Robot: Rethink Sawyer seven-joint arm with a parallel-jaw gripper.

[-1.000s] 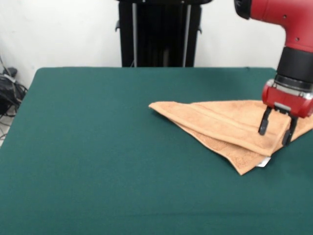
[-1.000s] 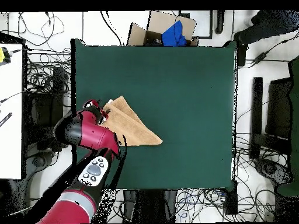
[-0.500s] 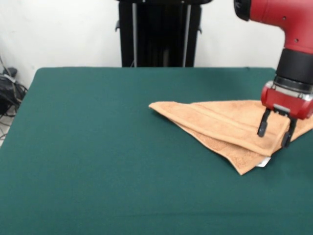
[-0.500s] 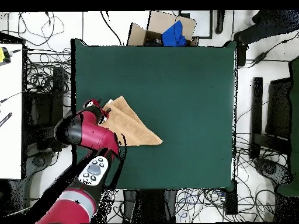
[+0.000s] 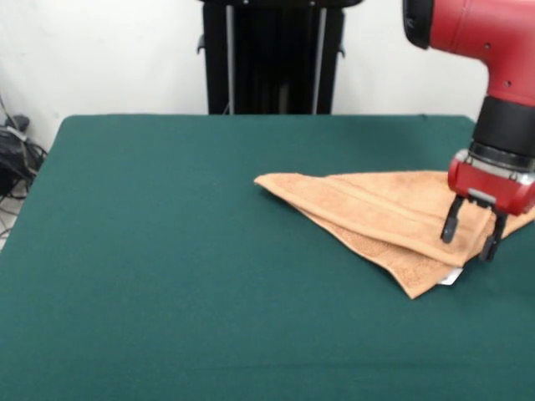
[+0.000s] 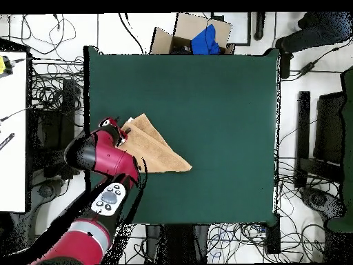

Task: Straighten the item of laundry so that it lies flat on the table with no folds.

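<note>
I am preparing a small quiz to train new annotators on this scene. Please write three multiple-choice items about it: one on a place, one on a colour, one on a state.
1. In the front view, where does the folded peach-orange terry towel lie on the dark green felt table?
A. right side
B. left side
C. centre

2. What colour is the small tag at the towel's near corner?
A. blue
B. white
C. black

3. How are the fingers of the red and black gripper?
A. shut on the towel
B. shut, empty
C. open, above the towel's folded edge

Answers:
1 A, the towel reaches from the middle to the right edge of the picture.
2 B, a white scrap shows under the corner.
3 C, two dark fingers stand apart with nothing between them.
</note>
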